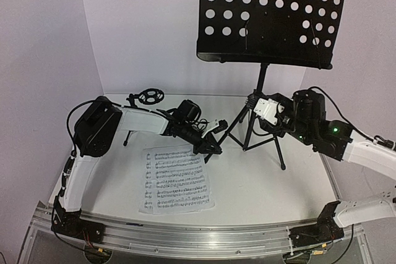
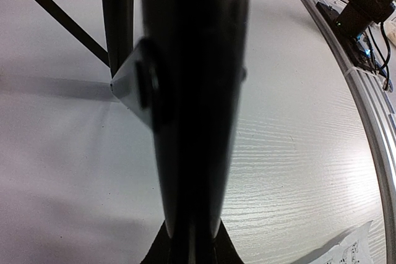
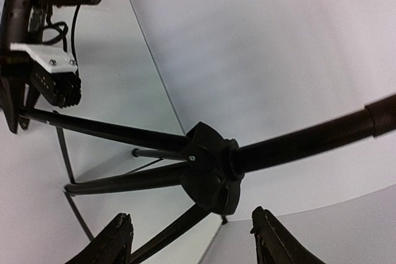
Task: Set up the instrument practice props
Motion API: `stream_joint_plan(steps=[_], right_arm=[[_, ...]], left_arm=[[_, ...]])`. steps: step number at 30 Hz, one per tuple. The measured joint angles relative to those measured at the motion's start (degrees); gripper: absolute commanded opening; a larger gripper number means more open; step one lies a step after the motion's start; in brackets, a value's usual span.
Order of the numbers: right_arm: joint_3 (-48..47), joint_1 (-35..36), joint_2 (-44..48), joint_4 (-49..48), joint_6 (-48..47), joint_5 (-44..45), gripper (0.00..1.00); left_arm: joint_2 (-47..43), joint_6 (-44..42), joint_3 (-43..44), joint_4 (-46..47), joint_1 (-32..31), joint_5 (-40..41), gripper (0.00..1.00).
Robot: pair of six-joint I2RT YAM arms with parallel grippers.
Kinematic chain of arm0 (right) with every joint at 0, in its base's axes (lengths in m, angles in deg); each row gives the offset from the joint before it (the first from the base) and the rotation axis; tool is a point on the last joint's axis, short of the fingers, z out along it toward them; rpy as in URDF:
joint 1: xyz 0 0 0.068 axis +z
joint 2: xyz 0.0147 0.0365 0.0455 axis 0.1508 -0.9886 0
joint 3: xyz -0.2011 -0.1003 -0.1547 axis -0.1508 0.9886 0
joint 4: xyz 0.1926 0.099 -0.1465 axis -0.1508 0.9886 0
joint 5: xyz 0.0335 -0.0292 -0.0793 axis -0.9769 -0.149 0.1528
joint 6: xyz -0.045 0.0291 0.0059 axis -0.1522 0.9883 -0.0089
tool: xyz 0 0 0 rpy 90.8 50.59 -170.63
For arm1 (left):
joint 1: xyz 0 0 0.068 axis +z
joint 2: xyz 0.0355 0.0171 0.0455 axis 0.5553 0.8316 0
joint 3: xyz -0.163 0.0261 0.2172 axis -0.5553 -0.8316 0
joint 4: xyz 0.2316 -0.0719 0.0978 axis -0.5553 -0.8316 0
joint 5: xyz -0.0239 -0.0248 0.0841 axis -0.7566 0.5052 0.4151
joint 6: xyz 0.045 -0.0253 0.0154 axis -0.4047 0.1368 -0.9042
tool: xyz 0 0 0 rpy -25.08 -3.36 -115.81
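The black music stand (image 1: 270, 13) stands at the back right, its perforated tray high over its tripod legs (image 1: 247, 134). My left gripper (image 1: 212, 147) is shut on the left leg's lower end. That leg (image 2: 192, 91) fills the middle of the left wrist view. My right gripper (image 1: 255, 105) is open beside the leg hub (image 3: 213, 171), one finger (image 3: 117, 239) to each side below it, touching nothing. A sheet-music page (image 1: 176, 180) lies flat on the table in front of the left arm. The small mic stand (image 1: 149, 96) with its ring holder stands behind that arm.
White walls close in the table at the back and left. An aluminium rail (image 1: 198, 239) runs along the near edge. The stand's right leg (image 1: 279, 156) reaches toward the right arm. A corner of the page (image 2: 359, 251) shows by the rail (image 2: 371, 109).
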Motion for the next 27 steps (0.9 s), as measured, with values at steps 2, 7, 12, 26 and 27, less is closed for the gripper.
stream_joint_plan(steps=[2, 7, 12, 26, 27], right_arm=[[0.16, 0.00, -2.35, -3.01, -8.05, 1.21, 0.60], [0.42, 0.00, -7.06, -8.28, -22.06, 4.10, 0.50], [0.52, 0.00, -9.95, -12.82, -29.31, 6.37, 0.46], [1.31, -0.04, -12.39, -19.97, -33.08, 9.57, 0.21], [1.44, -0.04, -12.39, -20.23, -33.12, 9.63, 0.17]], left_arm=[[0.29, -0.07, 0.54, -0.34, 0.09, -0.30, 0.00], [0.92, -0.18, 1.62, -0.92, 0.22, -0.59, 0.00], [1.27, -0.22, 1.96, -0.92, 0.36, -1.09, 0.00], [1.51, -0.21, 2.20, -0.92, 0.54, -1.88, 0.00], [1.49, -0.19, 2.20, -0.90, 0.54, -1.87, 0.00]])
